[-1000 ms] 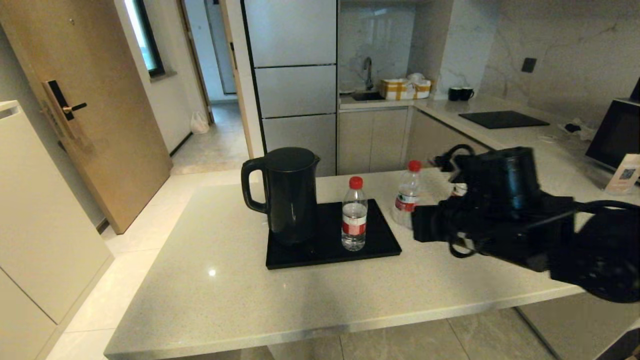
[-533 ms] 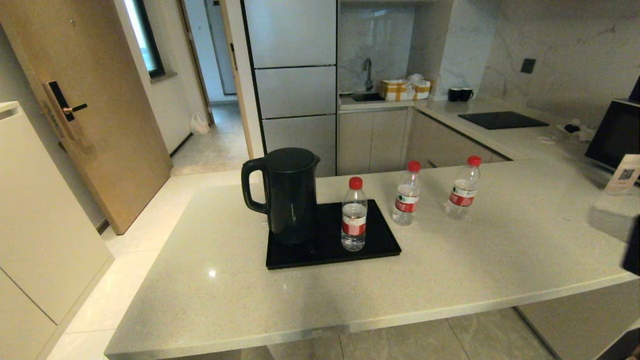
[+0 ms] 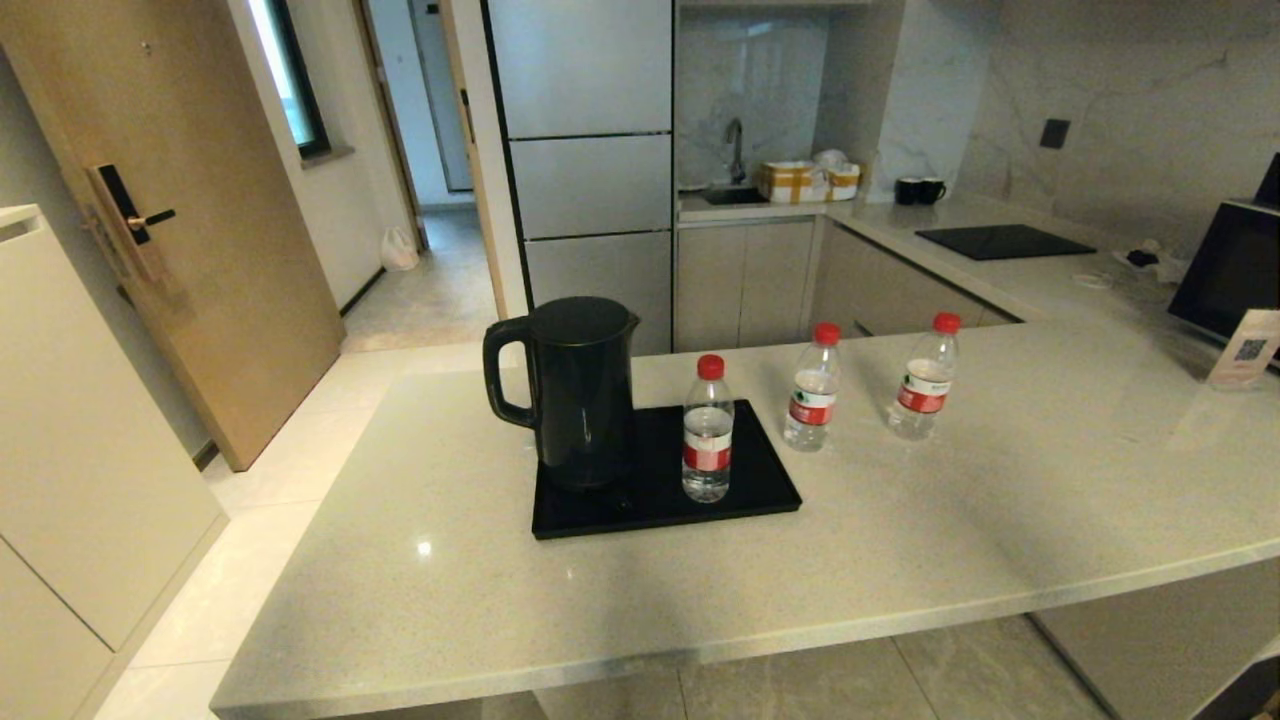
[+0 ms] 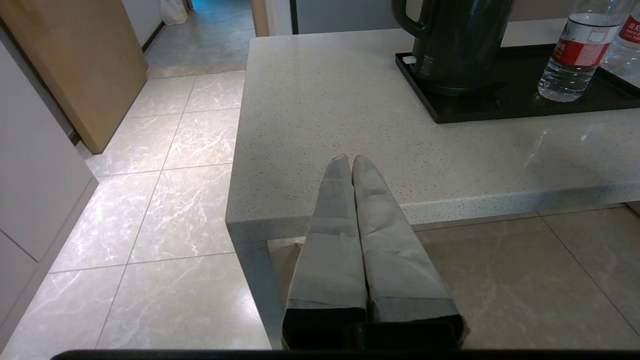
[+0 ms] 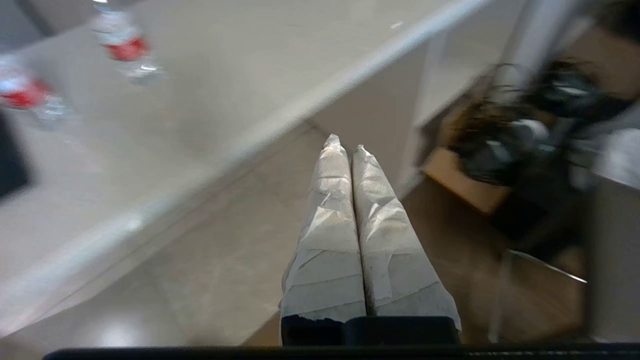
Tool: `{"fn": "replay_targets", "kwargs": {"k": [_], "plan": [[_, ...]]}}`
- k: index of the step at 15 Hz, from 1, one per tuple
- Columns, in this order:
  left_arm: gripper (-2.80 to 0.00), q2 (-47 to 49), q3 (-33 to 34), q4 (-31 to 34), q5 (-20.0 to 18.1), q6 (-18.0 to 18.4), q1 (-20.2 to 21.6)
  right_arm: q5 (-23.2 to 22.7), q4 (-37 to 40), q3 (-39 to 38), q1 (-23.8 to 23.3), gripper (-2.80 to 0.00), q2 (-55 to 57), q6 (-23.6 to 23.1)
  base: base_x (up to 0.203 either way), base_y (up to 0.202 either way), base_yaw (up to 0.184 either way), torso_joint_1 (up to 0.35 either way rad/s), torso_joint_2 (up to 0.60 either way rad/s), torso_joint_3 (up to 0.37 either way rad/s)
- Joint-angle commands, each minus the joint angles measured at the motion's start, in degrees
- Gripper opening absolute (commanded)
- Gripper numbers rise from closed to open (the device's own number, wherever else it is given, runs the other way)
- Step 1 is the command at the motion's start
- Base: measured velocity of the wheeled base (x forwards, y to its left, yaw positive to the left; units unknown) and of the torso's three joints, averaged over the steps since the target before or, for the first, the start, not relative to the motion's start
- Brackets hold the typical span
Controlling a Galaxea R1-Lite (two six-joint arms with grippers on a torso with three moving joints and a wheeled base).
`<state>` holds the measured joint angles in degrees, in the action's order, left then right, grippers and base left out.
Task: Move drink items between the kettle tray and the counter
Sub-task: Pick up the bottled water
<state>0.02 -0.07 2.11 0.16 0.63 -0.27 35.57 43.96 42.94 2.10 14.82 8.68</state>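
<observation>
A pale speckled stone tabletop [image 3: 700,590] filled a kitchen with tiled floor; a wooden door [image 3: 170,200] stood at ten o'clock. A black kettle [image 3: 575,390] and one red-capped water bottle [image 3: 708,430] stood on the black kettle tray [image 3: 660,505] at centre. Two more bottles [image 3: 812,390] [image 3: 922,380] stood on the tabletop at two o'clock, near the tray. Both hands hung off the tabletop's near edge, left hand [image 4: 351,160] and right hand [image 5: 345,142] each clenched, empty.

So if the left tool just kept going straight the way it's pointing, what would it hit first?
Probably the counter: the shut left tool points across its near edge toward bare stone. Whether it would clear the surface is unclear.
</observation>
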Motion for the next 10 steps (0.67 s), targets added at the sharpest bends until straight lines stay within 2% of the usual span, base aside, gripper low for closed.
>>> {"fn": "replay_targets", "kwargs": {"k": [1, 2, 4, 5, 6, 8, 10], "plan": [[-2.8, 0.0, 0.0, 0.0, 0.0, 0.1, 0.0, -0.4, 7.4, -1.3, -1.8, -2.8, -14.1, -1.2, 0.0, 0.0, 0.0, 0.0, 0.0, 0.0], [-2.8, 0.0, 0.0, 0.0, 0.0, 0.1, 0.0, -2.1, 10.4, -2.1, -2.0, -2.8, -15.1, 0.0, 0.0, 0.0, 0.0, 0.0, 0.0, 0.0], [-2.8, -0.1, 0.0, 0.0, 0.0, 0.1, 0.0, -15.0, 8.0, -5.8, -2.2, -2.8, -14.9, 1.0, 0.0, 0.0, 0.0, 0.0, 0.0, 0.0], [-2.8, 0.0, 0.1, 0.0, 0.0, 0.1, 0.0, -20.5, 3.4, -8.9, -2.2, -2.8, -14.9, 0.5, 0.0, 0.0, 0.0, 0.0, 0.0, 0.0], [-2.8, 0.0, 0.0, 0.0, 0.0, 0.1, 0.0, -23.5, -1.9, -12.8, -2.2, -2.8, -14.8, -1.4, 0.0, 0.0, 0.0, 0.0, 0.0, 0.0], [-2.8, -0.1, 0.0, 0.0, 0.0, 0.1, 0.0, -25.9, -14.6, -22.6, -2.2, -2.8, -14.8, -6.6, 0.0, 0.0, 0.0, 0.0, 0.0, 0.0], [-2.8, 0.0, 0.0, 0.0, 0.0, 0.1, 0.0, -27.3, -32.6, -34.5, -2.2, -2.8, -14.8, -11.2, 0.0, 0.0, 0.0, 0.0, 0.0, 0.0]]}}
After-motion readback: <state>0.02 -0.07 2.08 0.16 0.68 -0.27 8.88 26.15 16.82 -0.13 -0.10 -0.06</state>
